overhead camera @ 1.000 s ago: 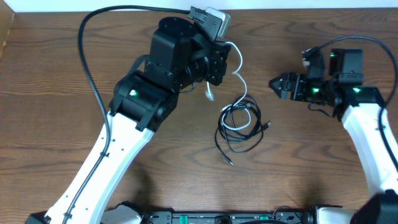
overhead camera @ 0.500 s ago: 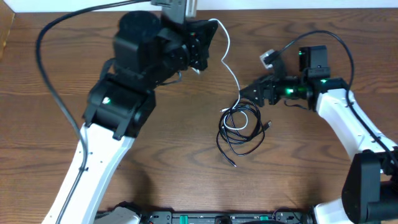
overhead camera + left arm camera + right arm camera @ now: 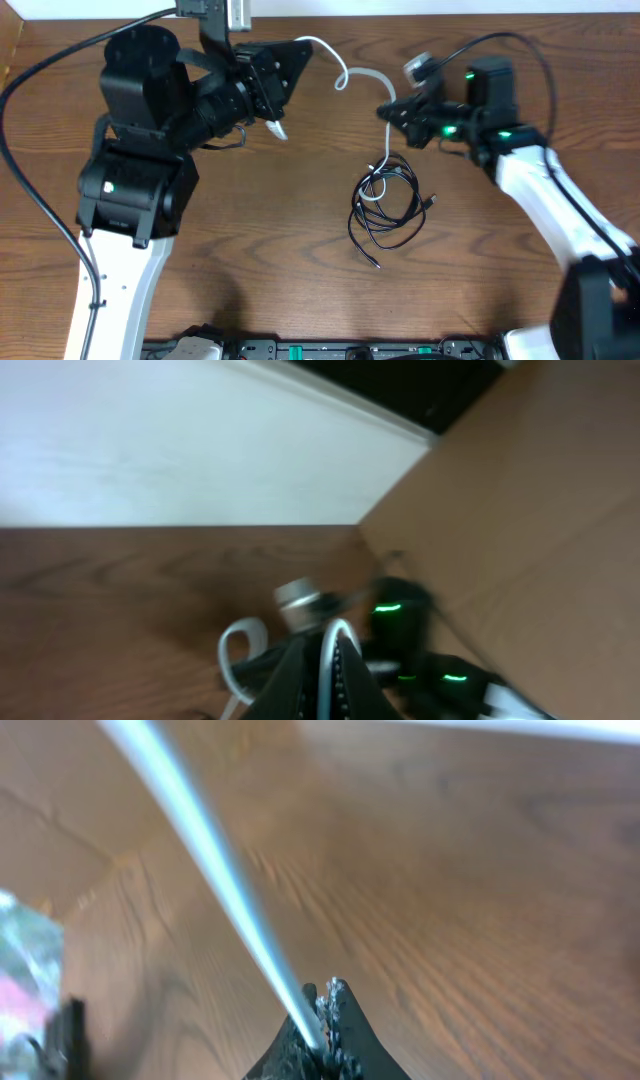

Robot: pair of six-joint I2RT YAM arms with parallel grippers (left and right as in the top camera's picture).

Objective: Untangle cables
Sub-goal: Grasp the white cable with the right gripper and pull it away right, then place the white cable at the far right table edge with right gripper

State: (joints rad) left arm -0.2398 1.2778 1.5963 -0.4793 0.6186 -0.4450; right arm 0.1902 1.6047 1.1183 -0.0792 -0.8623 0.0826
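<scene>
The white cable (image 3: 350, 76) is stretched above the table between my two grippers. My left gripper (image 3: 303, 48) is shut on one end of it, and its plug (image 3: 275, 128) dangles below. In the left wrist view the white cable (image 3: 336, 645) runs up between the closed fingers. My right gripper (image 3: 386, 108) is shut on the same cable further along; the right wrist view shows the white cable (image 3: 215, 860) leaving the closed jaws. From there it drops into the black cable (image 3: 385, 215), which lies coiled on the table.
A black cable plug (image 3: 432, 202) sticks out to the coil's right and a loose end (image 3: 371, 261) points toward the front edge. Thick arm cords arc at the far left (image 3: 30, 75) and behind the right arm (image 3: 525, 50). A brown wall (image 3: 540, 510) appears in the left wrist view.
My right gripper moved in to the white cable and closed on it. My left gripper drew its end leftward, lifting the cable off the coil.
</scene>
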